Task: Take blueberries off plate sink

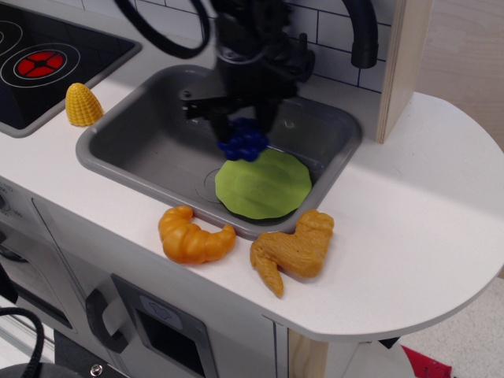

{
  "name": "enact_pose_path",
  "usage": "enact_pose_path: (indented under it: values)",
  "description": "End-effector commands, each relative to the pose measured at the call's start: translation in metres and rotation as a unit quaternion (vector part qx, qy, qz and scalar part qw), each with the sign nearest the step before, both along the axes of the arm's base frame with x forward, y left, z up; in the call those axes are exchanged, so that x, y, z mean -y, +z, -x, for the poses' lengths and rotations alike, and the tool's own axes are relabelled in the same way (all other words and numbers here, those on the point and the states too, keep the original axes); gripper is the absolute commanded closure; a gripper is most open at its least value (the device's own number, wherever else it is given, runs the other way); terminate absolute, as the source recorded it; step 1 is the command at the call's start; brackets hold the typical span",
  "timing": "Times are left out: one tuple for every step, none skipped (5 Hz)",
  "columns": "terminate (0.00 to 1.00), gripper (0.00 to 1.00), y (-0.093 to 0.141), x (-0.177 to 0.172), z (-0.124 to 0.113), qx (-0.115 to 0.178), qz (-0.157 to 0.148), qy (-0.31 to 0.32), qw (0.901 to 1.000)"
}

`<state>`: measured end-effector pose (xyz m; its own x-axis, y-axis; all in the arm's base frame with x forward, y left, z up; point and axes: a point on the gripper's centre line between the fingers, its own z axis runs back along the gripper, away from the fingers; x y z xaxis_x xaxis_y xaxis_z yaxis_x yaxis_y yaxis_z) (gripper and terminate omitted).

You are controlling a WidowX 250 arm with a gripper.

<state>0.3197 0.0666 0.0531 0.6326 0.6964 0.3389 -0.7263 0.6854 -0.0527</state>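
The dark-blue blueberries hang in my black gripper, which is shut on them and holds them in the air above the sink, just past the far left rim of the plate. The lime-green plate lies bare in the sink's front right corner. The arm is blurred and covers the back of the sink.
An orange croissant and a brown chicken piece lie on the white counter just in front of the sink. A yellow corn stands left of the sink beside the black stovetop. A black faucet and a wooden post stand at the back right.
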Motion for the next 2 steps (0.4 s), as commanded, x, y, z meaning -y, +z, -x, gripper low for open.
enact_pose_path:
  values:
    - [0.0, 1.0, 0.006, -0.049, -0.004, 0.013, -0.029, -0.002, 0.9995]
    - [0.0, 1.0, -0.009, -0.061, -0.005, -0.004, -0.039, -0.016, 0.9991]
